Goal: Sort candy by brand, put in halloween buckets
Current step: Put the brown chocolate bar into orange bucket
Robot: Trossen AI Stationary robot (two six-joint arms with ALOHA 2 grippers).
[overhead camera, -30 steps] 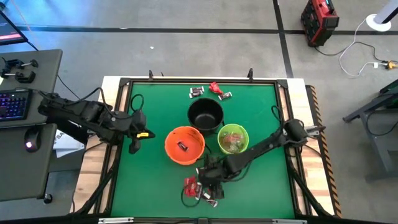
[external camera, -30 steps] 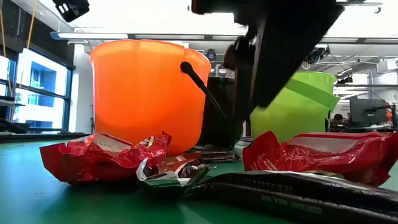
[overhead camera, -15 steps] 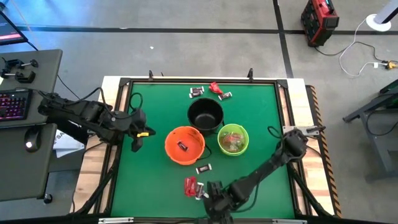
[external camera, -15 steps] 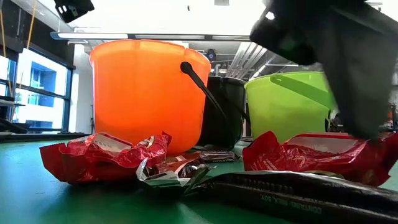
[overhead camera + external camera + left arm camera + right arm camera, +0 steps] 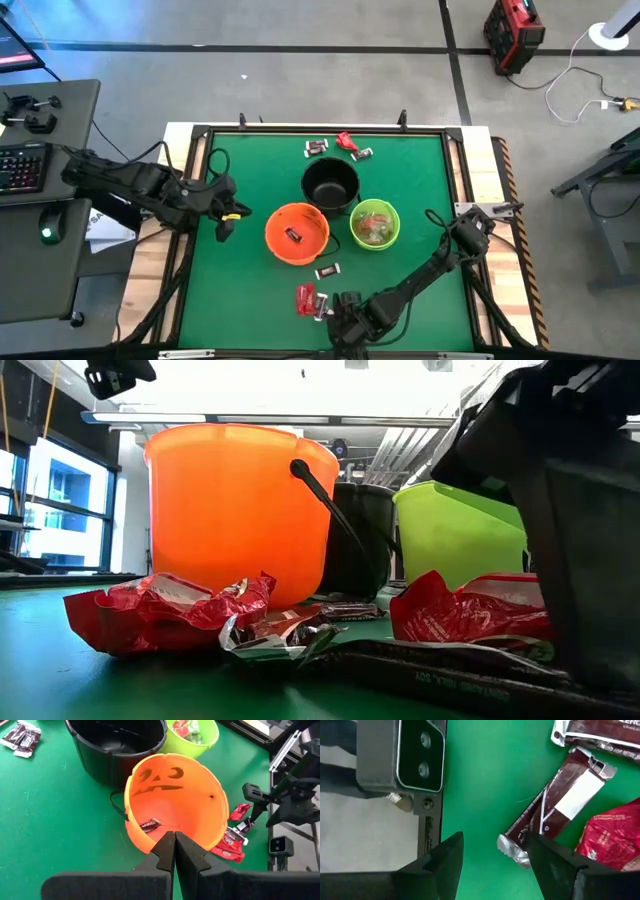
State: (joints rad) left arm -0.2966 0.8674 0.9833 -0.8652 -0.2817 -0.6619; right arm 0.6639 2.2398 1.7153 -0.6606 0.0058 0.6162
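The high view shows the right tool [image 5: 345, 322] down low at the near edge of the green tabletop [image 5: 250, 290], right by a little pile of candy [image 5: 310, 300]. One second ago it was closer to the buckets, just under the orange bucket [image 5: 297, 233]. Then it swung out to the near edge, and now it sits there almost in the same spot. So it looks like it has picked its next candy and is getting ready to grab.

In the right wrist view the right tool [image 5: 492, 855] is partly open and holds nothing. A dark brown bar [image 5: 555, 807] with a silver end lies just in front of it, with the silver end between the two fingers [image 5: 440, 865]. A red candy [image 5: 615, 837] lies just beside the bar. I think the brown bar is the one it wants.

The left tool [image 5: 175, 852] is shut tight and holds nothing. It waits over the left side of the tabletop, pointing at the orange bucket.

The three buckets stand close together in the middle. The black bucket [image 5: 330, 183] looks empty from here. The orange bucket has one dark candy inside. The green bucket [image 5: 375, 223] has some candy in it. One more dark candy [image 5: 327, 270] lies alone below the orange bucket, and a few more [image 5: 338, 146] lie at the far edge. So lots of candy is still out, and the sorting is not near done.
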